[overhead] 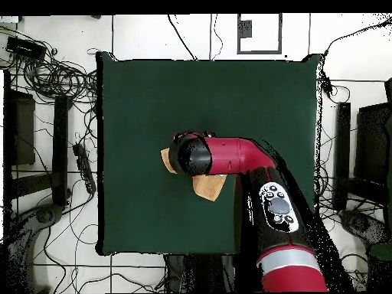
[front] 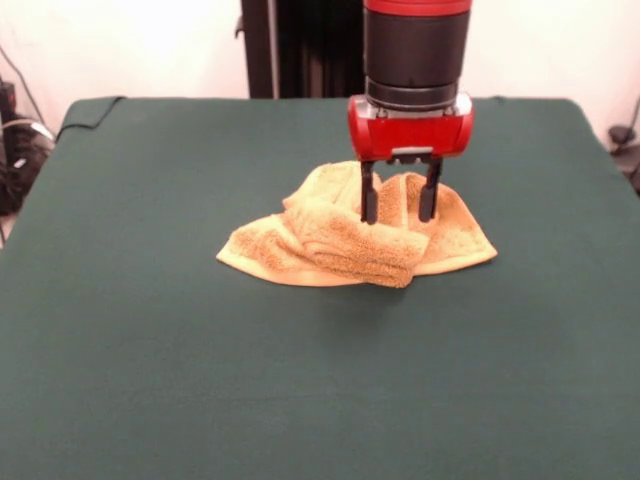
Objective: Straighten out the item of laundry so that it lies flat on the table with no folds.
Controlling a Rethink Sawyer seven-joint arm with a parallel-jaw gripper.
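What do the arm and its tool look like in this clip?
The arm is red with black joint sections, a silver-grey band near its base and a black oval button panel. The tool has a glossy red housing under a black cylinder, with two slim dark fingers.

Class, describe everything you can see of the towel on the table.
The towel is orange-tan terry, crumpled in a heap with thick folds rolled across its front, not flat. It lies near the middle of the dark green table. The open claw stands upright over its rear part, fingertips down above the cloth. Overhead, the arm hides most of it.
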